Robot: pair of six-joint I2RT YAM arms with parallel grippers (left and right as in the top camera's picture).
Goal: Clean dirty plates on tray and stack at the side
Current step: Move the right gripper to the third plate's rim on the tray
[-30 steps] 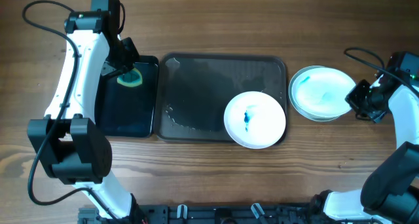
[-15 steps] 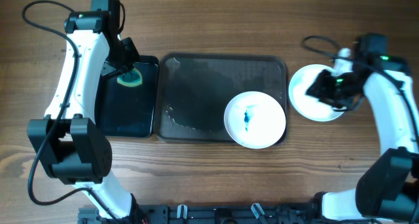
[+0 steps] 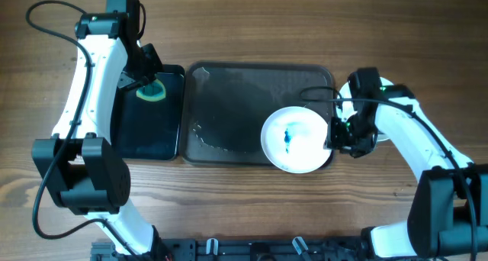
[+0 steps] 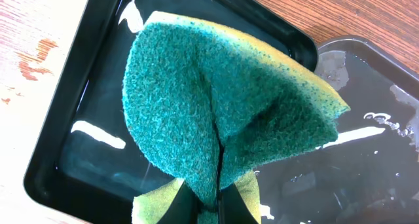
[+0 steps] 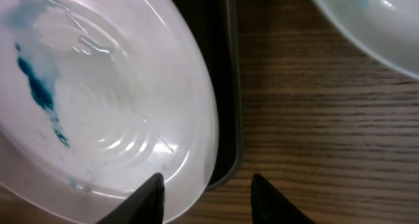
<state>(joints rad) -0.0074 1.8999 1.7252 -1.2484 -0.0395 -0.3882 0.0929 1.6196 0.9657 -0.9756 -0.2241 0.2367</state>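
Observation:
One white plate (image 3: 293,139) with a blue streak sits at the near right corner of the dark grey tray (image 3: 229,101); it fills the left of the right wrist view (image 5: 98,99). My right gripper (image 3: 339,137) (image 5: 206,191) is open, its fingers straddling the plate's right edge and the tray rim (image 5: 229,86). More white plate (image 3: 385,135) lies on the wood right of the tray, mostly hidden by my right arm; its edge shows in the right wrist view (image 5: 373,21). My left gripper (image 3: 146,84) (image 4: 216,207) is shut on a green and yellow sponge (image 4: 222,106) above the black tray.
A smaller glossy black tray (image 3: 145,124) (image 4: 85,139) lies left of the grey tray, touching it. Water film glints on the grey tray's floor (image 4: 366,152). Bare wood table lies all around (image 3: 252,24).
My right arm swung left from beside the stacked plates to the right edge of the streaked plate on the tray. The left arm and sponge have not moved.

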